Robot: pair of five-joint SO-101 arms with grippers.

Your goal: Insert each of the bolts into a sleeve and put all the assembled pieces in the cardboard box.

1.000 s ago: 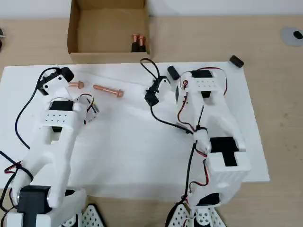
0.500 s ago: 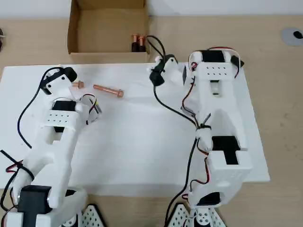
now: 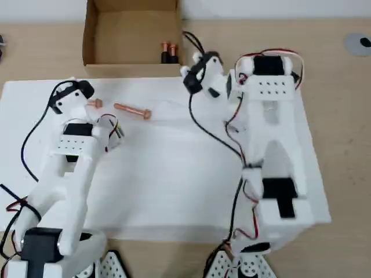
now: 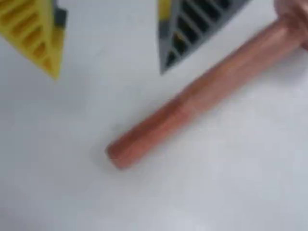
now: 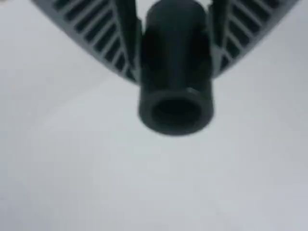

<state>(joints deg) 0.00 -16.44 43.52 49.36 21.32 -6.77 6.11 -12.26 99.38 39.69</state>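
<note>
1. In the left wrist view the bolt (image 4: 192,96) has its head cut off at the frame edge. In the right wrist view the sleeve's (image 5: 175,101) back end is hidden between the fingers.
2. Right claw (image 5: 174,72) pinches the black sleeve, bore end outward, over the sheet (image 3: 174,185) at its far edge.
3. Left claw (image 4: 107,71) is spread wide and holds nothing, low over the bolt's shank. Contact cannot be told.
4. The bolt lies near the sheet's far-left corner, with another bolt (image 3: 94,103) just beside it toward the left edge.
5. The open-topped box (image 3: 90,40) sits beyond the far edge, with two pieces (image 3: 168,52) in its near right corner.
6. The sheet's broad middle separates the arms.
</note>
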